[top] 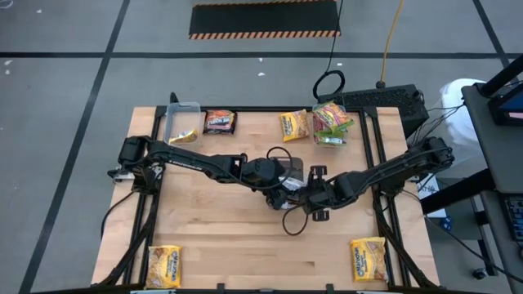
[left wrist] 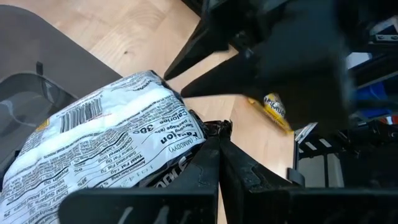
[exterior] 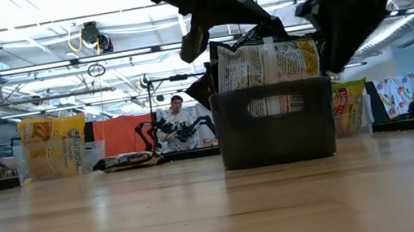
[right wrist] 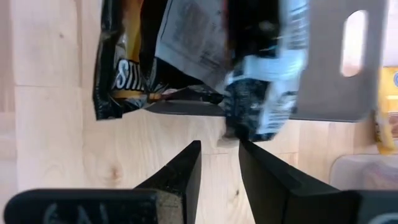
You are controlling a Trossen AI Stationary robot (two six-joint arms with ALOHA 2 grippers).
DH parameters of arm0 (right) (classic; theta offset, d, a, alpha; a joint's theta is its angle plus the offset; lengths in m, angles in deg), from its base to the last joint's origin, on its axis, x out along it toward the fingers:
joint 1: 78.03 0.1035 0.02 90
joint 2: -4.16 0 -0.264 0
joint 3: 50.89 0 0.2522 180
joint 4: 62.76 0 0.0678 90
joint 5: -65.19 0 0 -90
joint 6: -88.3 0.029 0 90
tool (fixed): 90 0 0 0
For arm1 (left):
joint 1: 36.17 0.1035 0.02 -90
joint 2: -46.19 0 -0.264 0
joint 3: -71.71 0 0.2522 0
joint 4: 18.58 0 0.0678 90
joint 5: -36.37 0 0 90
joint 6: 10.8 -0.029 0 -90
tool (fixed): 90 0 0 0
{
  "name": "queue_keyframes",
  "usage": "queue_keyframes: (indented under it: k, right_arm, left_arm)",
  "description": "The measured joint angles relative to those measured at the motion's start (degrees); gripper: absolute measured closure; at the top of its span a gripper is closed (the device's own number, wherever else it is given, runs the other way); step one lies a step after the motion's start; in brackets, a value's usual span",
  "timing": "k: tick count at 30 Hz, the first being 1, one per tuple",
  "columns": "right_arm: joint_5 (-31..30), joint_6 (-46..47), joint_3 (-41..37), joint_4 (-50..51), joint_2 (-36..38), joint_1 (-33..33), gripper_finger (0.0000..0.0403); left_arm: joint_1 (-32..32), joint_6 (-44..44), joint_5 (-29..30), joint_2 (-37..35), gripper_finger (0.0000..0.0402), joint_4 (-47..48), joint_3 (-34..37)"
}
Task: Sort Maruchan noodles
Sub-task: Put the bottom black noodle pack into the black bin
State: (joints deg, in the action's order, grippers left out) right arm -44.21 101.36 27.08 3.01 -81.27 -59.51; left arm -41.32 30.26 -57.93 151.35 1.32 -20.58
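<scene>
Pale wooden worktop (top: 229,237) carried a dark grey rectangular plastic tray (exterior: 274,126) near its middle, with both dark arms meeting over it. The left tool (left wrist: 217,140) was clenched on the edge of a dark brown noodle packet with a white printed back (left wrist: 106,143), which stood partly inside the tray and rose above its rim. The right tool (right wrist: 219,158) hung just beside that tray with its fingers (right wrist: 180,171) parted and nothing between them.

Along the far edge stood a clear plastic tub (top: 181,122) holding one yellow packet (top: 183,136), then a dark brown packet (top: 219,122) flat on the wood, then a yellow packet (top: 294,125), and beside it a second clear tub stuffed with green-edged orange-pink packets (top: 331,122). Two more yellow packets lay at the near corners, one on the left (top: 163,266) and one on the right (top: 368,259), well apart from the tray.
</scene>
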Motion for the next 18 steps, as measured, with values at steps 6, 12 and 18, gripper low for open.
queue_keyframes:
  k: [6, 12, 18]
  right_arm:
    - [-0.1, 2.9, 0.0, -2.4, 4.3, 0.0, 0.0298]
    - [4.4, 2.8, 0.0, -5.5, 4.7, 0.0, 0.0298]
    - [1.2, 2.8, 0.0, -7.3, 4.7, -0.1, 0.0298]
  left_arm:
    - [0.3, -0.1, 0.0, 0.0, 0.0401, 0.0, 0.0]
    - [0.7, -0.2, 0.0, 0.0, 0.0401, -0.3, 0.0]
    - [0.7, -0.3, -0.5, 0.0, 0.0401, -0.3, 0.0]
